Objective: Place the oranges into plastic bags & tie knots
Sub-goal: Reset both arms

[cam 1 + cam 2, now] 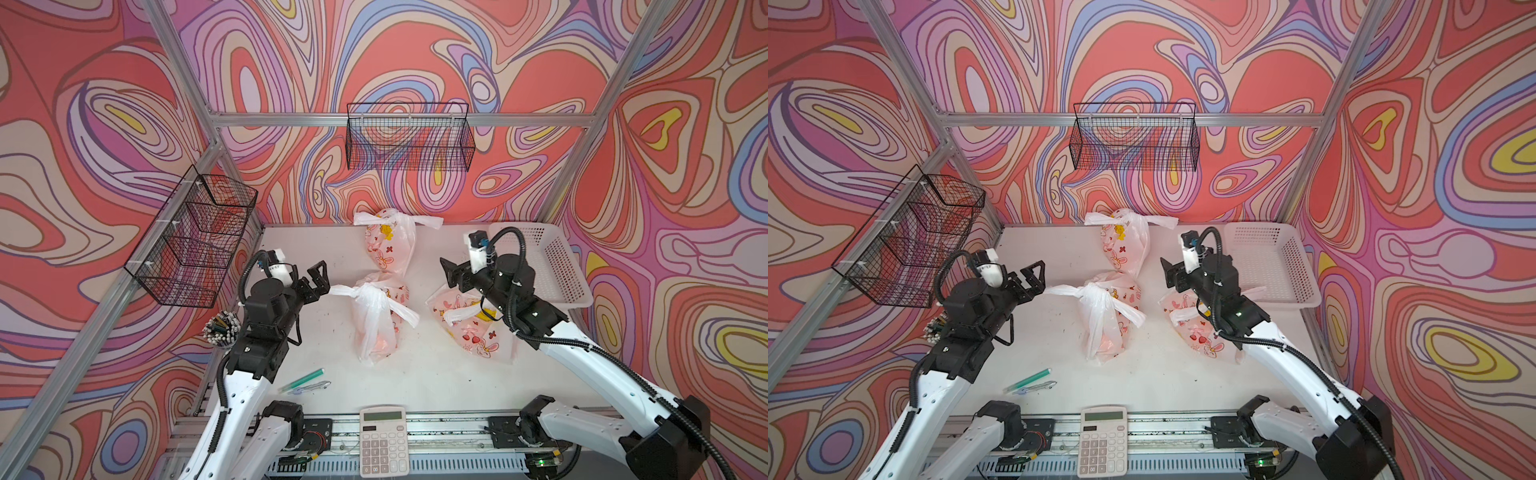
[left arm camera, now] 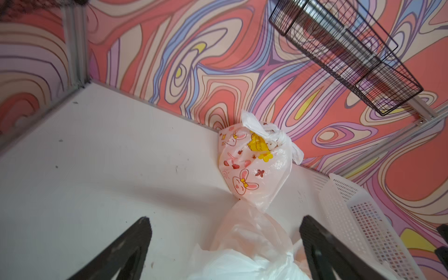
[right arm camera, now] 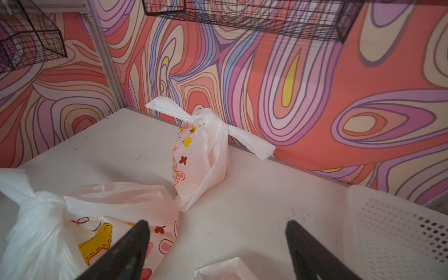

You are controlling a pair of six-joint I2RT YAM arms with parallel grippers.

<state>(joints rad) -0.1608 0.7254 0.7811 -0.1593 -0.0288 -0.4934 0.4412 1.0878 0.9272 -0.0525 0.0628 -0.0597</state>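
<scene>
In both top views three knotted plastic bags (image 1: 1106,328) are seen on the table (image 1: 415,374): the rear bag (image 1: 390,245) by the back wall, the middle bag (image 1: 374,328) touching its near end, and the right bag (image 1: 469,332) partly hidden under the right arm; the left gripper (image 1: 319,280) is held open just beside the middle bag's knot (image 1: 361,293), the right gripper (image 1: 449,273) open above the right bag's far edge, nothing being gripped. In the left wrist view the fingers (image 2: 131,244) are spread wide over the middle bag. In the right wrist view the fingers (image 3: 131,244) are parted and empty, the rear bag's knot (image 3: 201,118) being shown tied.
</scene>
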